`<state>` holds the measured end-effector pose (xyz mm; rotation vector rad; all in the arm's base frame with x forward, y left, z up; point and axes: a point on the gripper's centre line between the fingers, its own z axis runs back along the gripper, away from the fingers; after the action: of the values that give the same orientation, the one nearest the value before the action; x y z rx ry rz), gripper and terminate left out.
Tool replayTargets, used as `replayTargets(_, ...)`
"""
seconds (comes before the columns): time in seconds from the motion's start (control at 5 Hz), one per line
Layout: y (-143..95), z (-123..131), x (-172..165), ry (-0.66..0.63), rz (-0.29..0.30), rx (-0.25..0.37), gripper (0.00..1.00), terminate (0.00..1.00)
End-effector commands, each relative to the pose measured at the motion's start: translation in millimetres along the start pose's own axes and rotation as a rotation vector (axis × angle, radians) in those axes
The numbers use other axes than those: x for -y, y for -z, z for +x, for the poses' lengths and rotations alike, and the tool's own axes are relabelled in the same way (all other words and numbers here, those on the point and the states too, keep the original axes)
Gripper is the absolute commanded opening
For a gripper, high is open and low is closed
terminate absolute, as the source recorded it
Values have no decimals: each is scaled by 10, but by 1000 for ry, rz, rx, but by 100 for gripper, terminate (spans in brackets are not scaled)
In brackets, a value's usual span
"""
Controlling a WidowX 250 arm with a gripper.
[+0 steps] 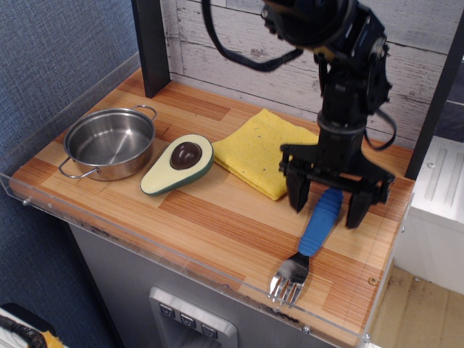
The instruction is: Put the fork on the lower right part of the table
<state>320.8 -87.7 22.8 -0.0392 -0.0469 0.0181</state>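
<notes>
1. Fork (310,241) lies flat on the tabletop (217,210) at its lower right, the ribbed blue plastic handle pointing up toward the tool and the shiny metal tines by the clear acrylic rim.
2. Your tool (330,206) stands over the handle with its black fingers spread wide, one on each side, gripping nothing.
3. You'll see a yellow cloth (262,152), an avocado half (179,164) with a brown pit and a round steel pot (110,142) to the left on the striped wood.
</notes>
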Motion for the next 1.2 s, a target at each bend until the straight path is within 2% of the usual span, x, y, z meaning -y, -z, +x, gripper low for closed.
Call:
replayTargets(0.0, -1111, -62, 28, 57, 31, 221, 100, 0)
replayTargets(0.2, -1265, -91, -96, 47, 2, 217, 100, 0)
replayTargets(0.4, -1305, -105, -246, 18, -1, 168, 100, 0)
replayTargets(0.6, -1295, -116, -391, -18, 2, 152, 100, 0)
replayTargets(1.0, -1250, -95, -459, -28, 7, 133, 100, 0)
